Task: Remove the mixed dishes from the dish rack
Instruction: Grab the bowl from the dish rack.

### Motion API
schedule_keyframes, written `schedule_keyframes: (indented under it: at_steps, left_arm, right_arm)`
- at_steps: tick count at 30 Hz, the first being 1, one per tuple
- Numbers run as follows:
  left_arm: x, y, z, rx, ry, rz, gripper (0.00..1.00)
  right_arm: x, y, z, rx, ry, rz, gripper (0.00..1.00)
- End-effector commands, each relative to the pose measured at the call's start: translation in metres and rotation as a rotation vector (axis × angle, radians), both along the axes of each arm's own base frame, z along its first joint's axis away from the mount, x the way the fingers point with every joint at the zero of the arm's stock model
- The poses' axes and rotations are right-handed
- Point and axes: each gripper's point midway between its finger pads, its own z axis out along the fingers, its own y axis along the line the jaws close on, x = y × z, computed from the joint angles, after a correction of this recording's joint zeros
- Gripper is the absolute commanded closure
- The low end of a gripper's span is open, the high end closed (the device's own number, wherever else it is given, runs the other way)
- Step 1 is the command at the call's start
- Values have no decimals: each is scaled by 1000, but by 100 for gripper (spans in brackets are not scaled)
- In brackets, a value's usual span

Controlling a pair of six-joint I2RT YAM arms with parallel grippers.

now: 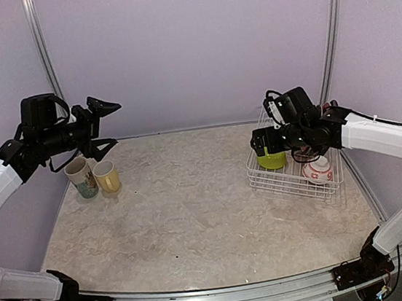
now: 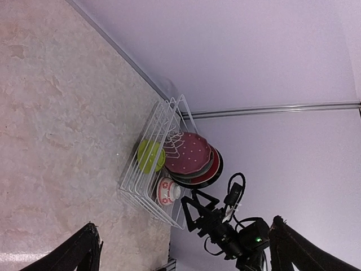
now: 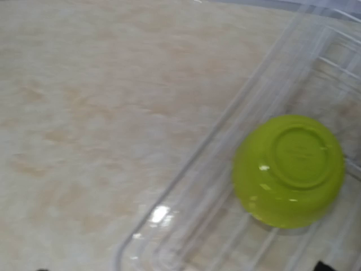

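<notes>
The white wire dish rack (image 1: pixel 292 177) stands at the right of the table. In it a lime-green bowl (image 1: pixel 272 161) lies upside down, with a small white-and-red bowl (image 1: pixel 318 170) beside it. The left wrist view shows the rack (image 2: pixel 137 182), a pink dotted plate (image 2: pixel 189 152), a red plate (image 2: pixel 211 170) and a dark plate (image 2: pixel 219 167) standing in its slots. My right gripper (image 1: pixel 265 146) hangs open just over the lime-green bowl (image 3: pixel 290 169), touching nothing. My left gripper (image 1: pixel 102 124) is raised and open above the cream mug (image 1: pixel 81 177) and the yellow cup (image 1: pixel 107 177), which stand on the table at the left.
A grey rail (image 1: pixel 184 130) runs along the table's far edge against the lilac wall. The marbled tabletop (image 1: pixel 194 210) stretches between the cups and the rack. The rack sits close to the right wall.
</notes>
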Motion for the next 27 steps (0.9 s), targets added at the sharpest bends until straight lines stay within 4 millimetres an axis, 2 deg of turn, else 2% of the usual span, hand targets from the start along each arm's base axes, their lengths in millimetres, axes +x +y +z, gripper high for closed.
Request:
schedule_keyframes:
  at_steps: [1, 4, 11, 16, 19, 21, 24, 27]
  left_arm:
    - [-1, 10, 2, 142, -101, -18, 1]
    - [5, 14, -8, 223, -120, -14, 1]
    - [33, -3, -33, 365, -158, -109, 1]
    - [54, -10, -41, 521, -211, -134, 1]
    - [59, -19, -44, 582, -258, -149, 1]
    - [59, -25, -43, 614, -291, -165, 1]
    - [58, -38, -35, 671, -372, -194, 1]
    - [61, -42, -32, 703, -395, -195, 1]
  right_arm:
    - [10, -35, -21, -130, 99, -165, 0]
    - [8, -57, -32, -202, 161, -272, 0]
    - [-7, -93, -63, -180, 320, -352, 0]
    - [-16, -130, -70, -216, 343, -438, 0]
    - [-22, -149, -85, -207, 371, -475, 1]
    - [-21, -161, -94, -180, 372, -501, 5]
    - [-15, -178, -99, -154, 354, -539, 11]
    - [-13, -194, -99, -146, 341, -578, 14]
